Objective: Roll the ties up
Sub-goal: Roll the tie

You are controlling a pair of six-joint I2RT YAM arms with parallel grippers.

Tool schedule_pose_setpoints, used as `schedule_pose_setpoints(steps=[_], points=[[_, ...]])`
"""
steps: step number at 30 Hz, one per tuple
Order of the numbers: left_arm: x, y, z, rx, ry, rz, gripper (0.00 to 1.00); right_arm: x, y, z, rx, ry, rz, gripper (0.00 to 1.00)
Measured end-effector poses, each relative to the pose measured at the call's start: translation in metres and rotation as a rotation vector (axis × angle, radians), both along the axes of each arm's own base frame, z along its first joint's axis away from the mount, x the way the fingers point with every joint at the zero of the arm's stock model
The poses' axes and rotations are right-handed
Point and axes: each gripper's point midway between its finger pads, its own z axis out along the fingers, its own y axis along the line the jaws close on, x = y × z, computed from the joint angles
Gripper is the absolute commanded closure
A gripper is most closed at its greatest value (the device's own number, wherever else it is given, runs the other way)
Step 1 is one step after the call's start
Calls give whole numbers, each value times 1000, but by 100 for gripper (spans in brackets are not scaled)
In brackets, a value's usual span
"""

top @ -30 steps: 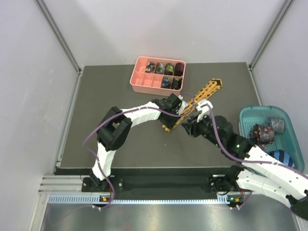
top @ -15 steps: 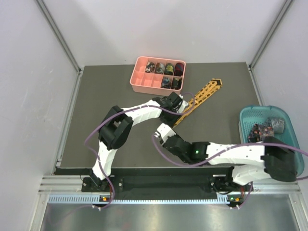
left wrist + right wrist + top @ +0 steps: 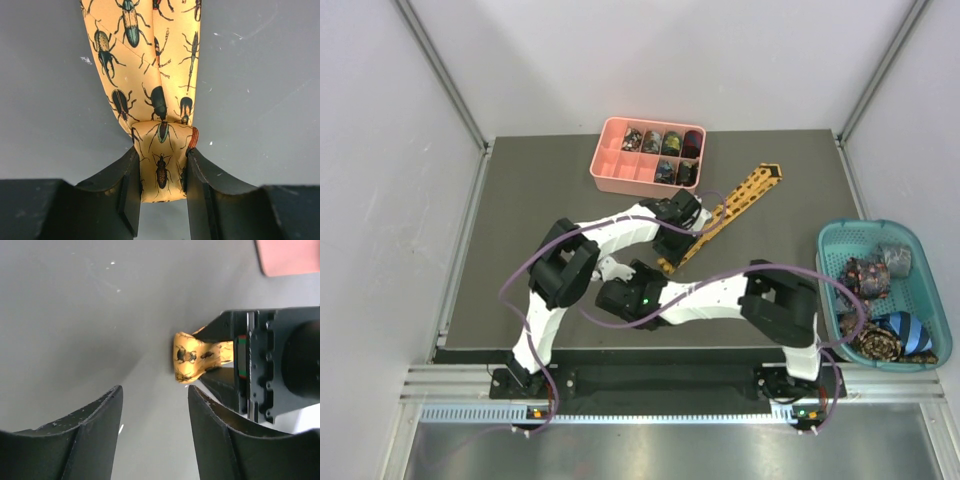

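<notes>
A golden-yellow tie (image 3: 725, 212) with dark beetle prints lies diagonally on the dark table, running from the middle to the back right. My left gripper (image 3: 672, 245) is shut on its folded near end, which fills the left wrist view (image 3: 161, 145) between the two fingers. My right gripper (image 3: 623, 272) is open and empty, low over the table just left of that end. In the right wrist view the tie end (image 3: 191, 357) and the left gripper (image 3: 260, 360) lie a little beyond the open right gripper (image 3: 155, 392).
A pink compartment tray (image 3: 610, 165) at the back holds several rolled coils. A teal basket (image 3: 830, 250) at the right holds more ties, one dark floral (image 3: 868, 272) and one blue striped (image 3: 905, 325). The right forearm (image 3: 710, 295) lies across the table's front.
My right arm has swung from the right of the tie across the front to its left side, near the tie's near end. My left gripper has kept hold and barely moved.
</notes>
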Motion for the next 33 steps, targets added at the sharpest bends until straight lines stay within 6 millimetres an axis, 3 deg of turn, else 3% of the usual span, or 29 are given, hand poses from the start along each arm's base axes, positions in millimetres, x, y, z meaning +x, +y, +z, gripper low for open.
schedule_pose_setpoints(steps=[4, 10, 20, 29, 33], points=[[0, 0, 0, 7, 13, 4, 74, 13, 3, -8, -90, -28, -42, 45], [0, 0, 0, 28, 34, 4, 74, 32, -11, -19, -221, -52, -109, 47], [1, 0, -1, 76, 80, 5, 73, 57, -28, -19, -329, -106, -176, 48], [1, 1, -1, 87, 90, 5, 73, 68, -38, -27, -363, -93, -228, 74], [1, 0, 0, 86, 88, 5, 69, 67, -39, -26, -361, -95, -239, 93]])
